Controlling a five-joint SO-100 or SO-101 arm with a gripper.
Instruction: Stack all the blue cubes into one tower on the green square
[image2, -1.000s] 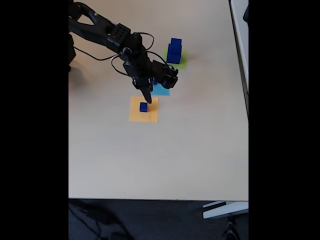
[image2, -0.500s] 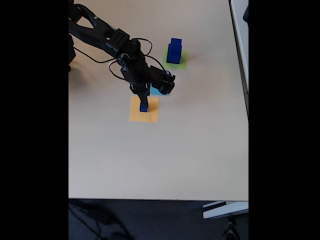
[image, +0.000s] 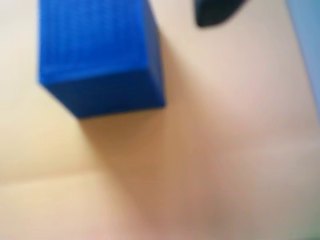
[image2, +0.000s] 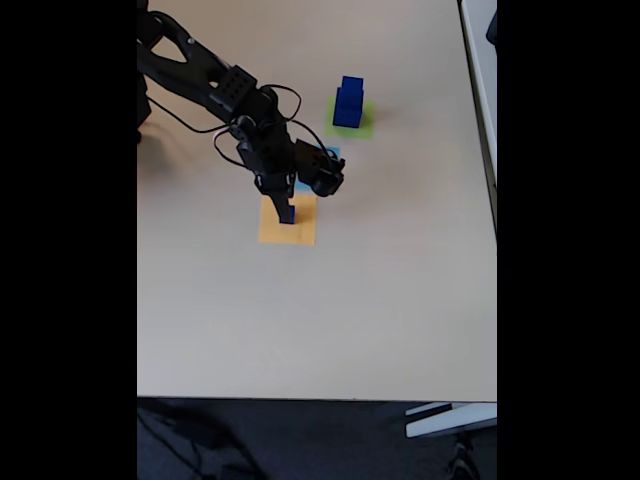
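Observation:
In the fixed view a stepped tower of dark blue cubes (image2: 348, 100) stands on the green square (image2: 366, 126) at the back right. My gripper (image2: 287, 214) points down onto an orange paper square (image2: 300, 232), and its fingers hide most of a small blue cube (image2: 285, 213) there. The wrist view shows this blue cube (image: 100, 50) very close and blurred at the upper left. One black fingertip (image: 215, 12) sits to its right, with a gap of orange paper between them. The jaws look open around the cube and are not pressing on it.
A light-blue paper square (image2: 330, 155) lies between the orange and green squares, partly under the gripper's body; its edge (image: 306, 50) shows at the right of the wrist view. The arm and its cables (image2: 215, 95) reach in from the upper left. The table's right edge (image2: 494, 200) is far off.
The gripper has shifted slightly toward the front and come down a little at the orange square, over the small cube. The tower has not moved.

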